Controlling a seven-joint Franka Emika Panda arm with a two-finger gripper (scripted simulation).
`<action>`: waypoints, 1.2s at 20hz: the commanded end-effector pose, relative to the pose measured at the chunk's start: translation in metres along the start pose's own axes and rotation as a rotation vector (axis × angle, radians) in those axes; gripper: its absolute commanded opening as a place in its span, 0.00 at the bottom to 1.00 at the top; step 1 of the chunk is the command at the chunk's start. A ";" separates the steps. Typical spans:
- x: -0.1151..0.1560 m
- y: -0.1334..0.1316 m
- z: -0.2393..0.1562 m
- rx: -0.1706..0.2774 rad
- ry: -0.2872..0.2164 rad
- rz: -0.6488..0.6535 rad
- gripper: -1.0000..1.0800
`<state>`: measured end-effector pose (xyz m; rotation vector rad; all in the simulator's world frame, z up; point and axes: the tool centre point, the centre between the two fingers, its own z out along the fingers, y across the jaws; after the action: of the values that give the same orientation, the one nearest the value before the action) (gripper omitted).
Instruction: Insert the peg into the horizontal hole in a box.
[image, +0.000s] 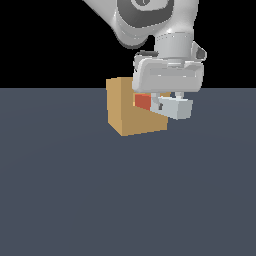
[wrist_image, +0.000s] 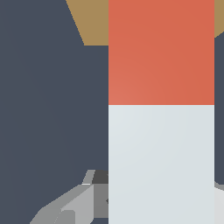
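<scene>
The box (image: 131, 114) sits on the counter (image: 125, 200). The peg (image: 165, 105) lies level against the box's face toward the exterior view's right, held off the counter in the claw (image: 170, 102) hanging from above.

Both renders are evenly and fairly brightly lit, with flat, soft shading and no glare. In the exterior view the box (image: 131, 112) has one face darker than the other, so light falls more on the face toward that view's left. No cast shadows show on the floor (image: 125, 200). Edges are coarse and jagged. The wrist view is sharp, without edge distortion.
</scene>
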<state>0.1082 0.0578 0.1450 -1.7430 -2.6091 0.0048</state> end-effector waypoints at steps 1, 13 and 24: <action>0.000 0.000 0.000 0.000 0.000 0.000 0.00; 0.008 0.001 -0.002 -0.004 -0.001 0.001 0.00; 0.089 0.001 -0.004 -0.007 -0.002 0.001 0.00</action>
<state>0.0788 0.1273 0.1461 -1.7446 -2.6097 0.0033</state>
